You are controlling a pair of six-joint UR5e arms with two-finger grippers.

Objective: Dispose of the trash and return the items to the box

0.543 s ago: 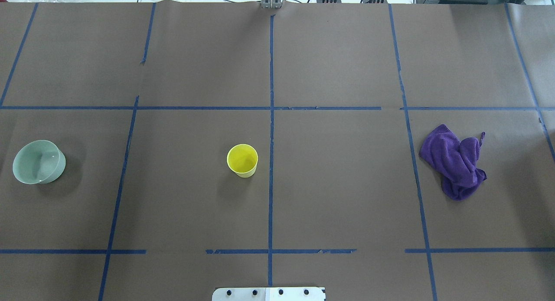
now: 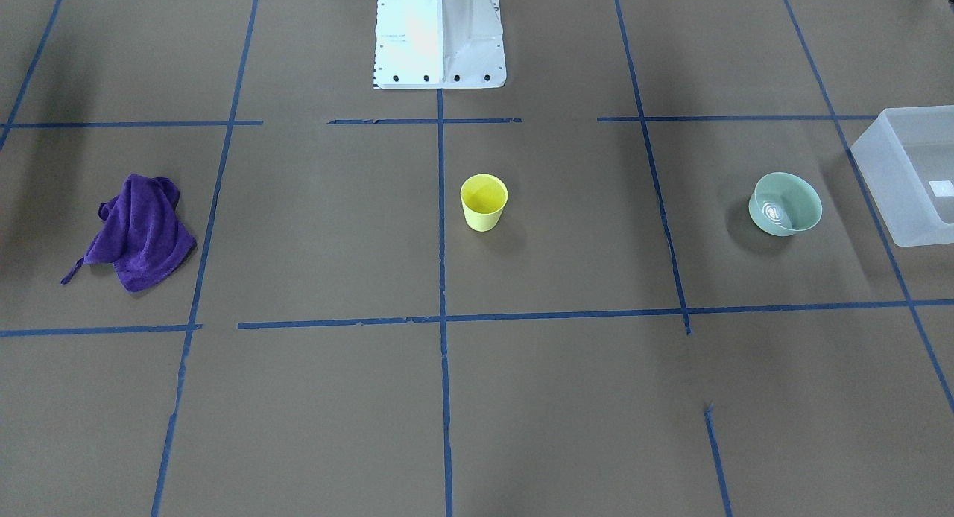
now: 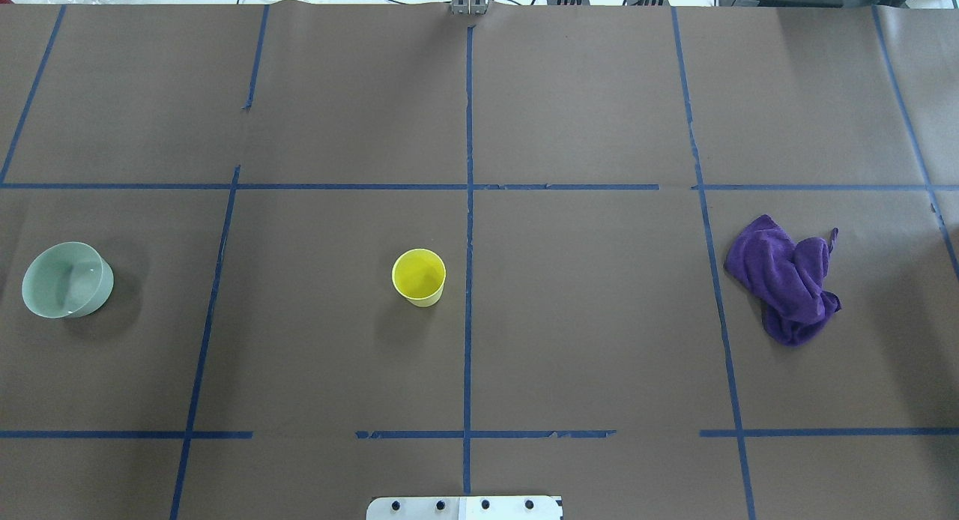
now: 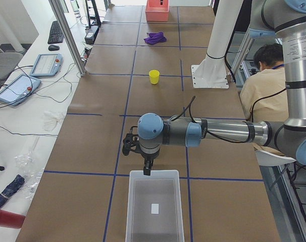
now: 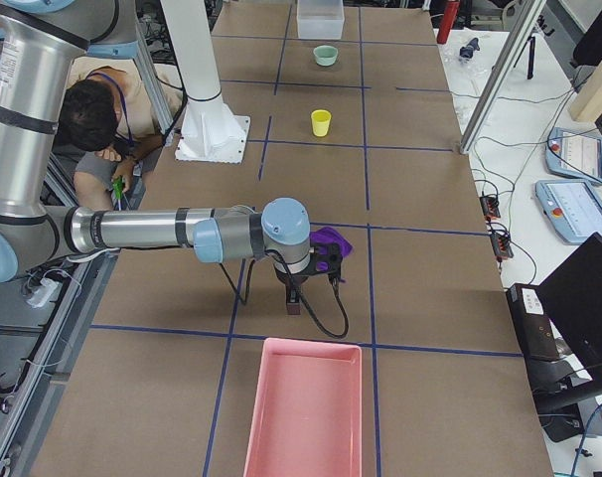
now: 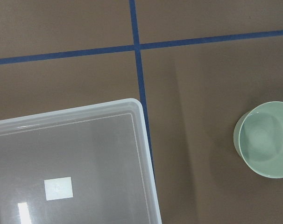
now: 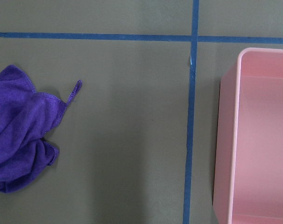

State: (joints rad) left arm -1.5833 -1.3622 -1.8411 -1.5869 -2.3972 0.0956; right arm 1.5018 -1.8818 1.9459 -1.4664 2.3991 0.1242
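The yellow cup [image 3: 418, 277] stands upright near the table's middle, also in the front-facing view [image 2: 484, 202]. The mint-green bowl [image 3: 67, 279] stands upright at the robot's left, next to the frosted white box [image 2: 905, 174]. The left wrist view shows the bowl [image 6: 265, 139] apart from the box's corner [image 6: 141, 140]; the box holds nothing but its label. My left gripper [image 4: 147, 169] hangs above the box's near edge, and I cannot tell whether it is open. My right gripper [image 5: 293, 303] hangs between the cloth and the pink bin, and I cannot tell whether it is open.
A crumpled purple cloth [image 3: 790, 280] lies at the robot's right, also in the right wrist view [image 7: 20, 140]. A pink bin [image 7: 225, 140] stands beyond it at the table's right end. The robot's white base [image 2: 440, 33] stands mid-table. A person [image 4: 264, 75] sits behind the robot.
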